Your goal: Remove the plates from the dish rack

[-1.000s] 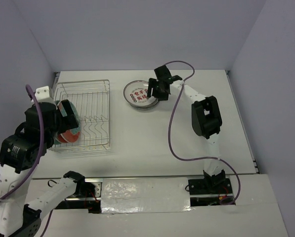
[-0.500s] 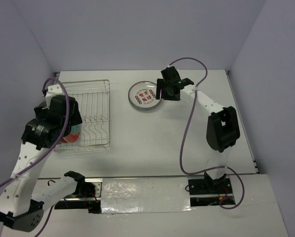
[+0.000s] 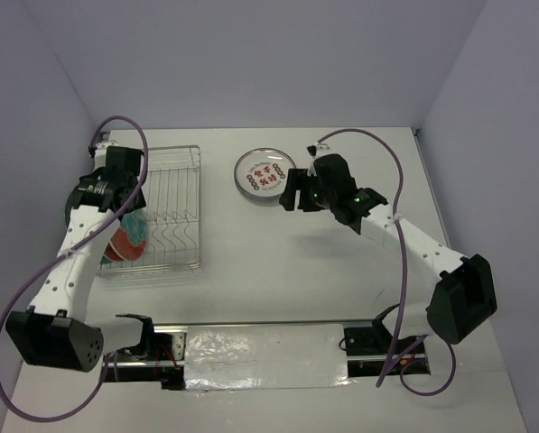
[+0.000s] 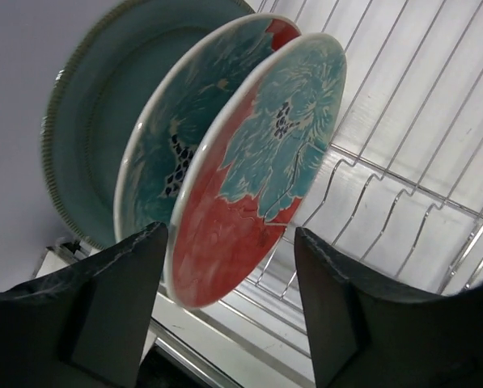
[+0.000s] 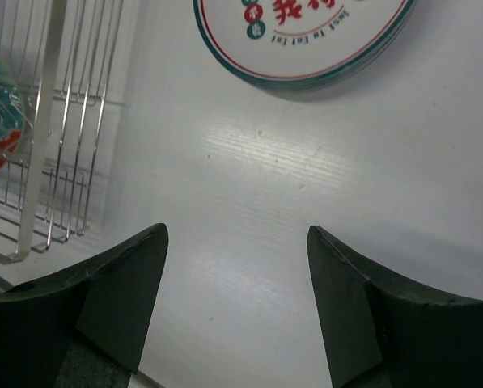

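The dish rack (image 3: 172, 180) stands at the left of the table. Three plates stand upright in its left end: a front red-and-teal floral plate (image 4: 257, 170), a second floral plate (image 4: 156, 162) behind it, and a dark teal plate (image 4: 83, 137) at the back. My left gripper (image 4: 229, 307) is open, its fingers on either side of the front floral plate's lower rim, with a gap on the right. White plates with red characters (image 3: 263, 174) lie flat on the table. My right gripper (image 3: 293, 194) hangs open over bare table just near of them, holding nothing.
The rack's right half (image 4: 419, 121) holds only bare wire prongs. In the right wrist view the rack's corner (image 5: 39, 162) is at the left and the white plates (image 5: 306, 32) are at the top. Grey walls close in the table at the back and sides.
My left arm has swung over the rack and brought its gripper down around the front floral plate's rim. My right arm has pulled back from the white plates towards the table's middle.
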`<state>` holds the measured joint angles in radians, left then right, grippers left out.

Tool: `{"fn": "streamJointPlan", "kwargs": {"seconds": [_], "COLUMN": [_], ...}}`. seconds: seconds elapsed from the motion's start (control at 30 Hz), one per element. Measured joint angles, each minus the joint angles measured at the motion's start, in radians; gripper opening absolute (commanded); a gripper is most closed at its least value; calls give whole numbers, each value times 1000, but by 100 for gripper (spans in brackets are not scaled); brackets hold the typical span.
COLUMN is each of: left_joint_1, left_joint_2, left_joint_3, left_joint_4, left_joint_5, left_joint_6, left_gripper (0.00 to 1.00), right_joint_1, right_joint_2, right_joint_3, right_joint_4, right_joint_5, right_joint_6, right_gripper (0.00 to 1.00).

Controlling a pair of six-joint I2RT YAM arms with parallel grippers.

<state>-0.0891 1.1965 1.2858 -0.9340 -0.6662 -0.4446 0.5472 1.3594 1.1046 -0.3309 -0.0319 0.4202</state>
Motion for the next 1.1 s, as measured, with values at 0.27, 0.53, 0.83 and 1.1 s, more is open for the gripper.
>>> {"fn": "streamJointPlan", "kwargs": {"seconds": [0.27,0.53,0.83,1.1], "left_joint_1": [58,66,31,-27], "left_joint_2": [50,-2,-14,-16], "left_joint_3": [-96,-140,-133,-41], "left_joint_4": [57,89,68,28], "left_joint_5": [-7,36,58,77], "left_joint_6": [1,64,127,299], "left_gripper": [65,7,0,0], "right_joint_1": [7,17,33,40], "right_joint_2": [-64,-107,-106,-129], "right_joint_3": [-113,-153,-194,-198], "right_joint_4": [43,105,117,121], "right_joint_5": [-37,-58,-69,-85], "right_joint_6": [11,33,61,77], "right_gripper": [77,77,77,77]}}
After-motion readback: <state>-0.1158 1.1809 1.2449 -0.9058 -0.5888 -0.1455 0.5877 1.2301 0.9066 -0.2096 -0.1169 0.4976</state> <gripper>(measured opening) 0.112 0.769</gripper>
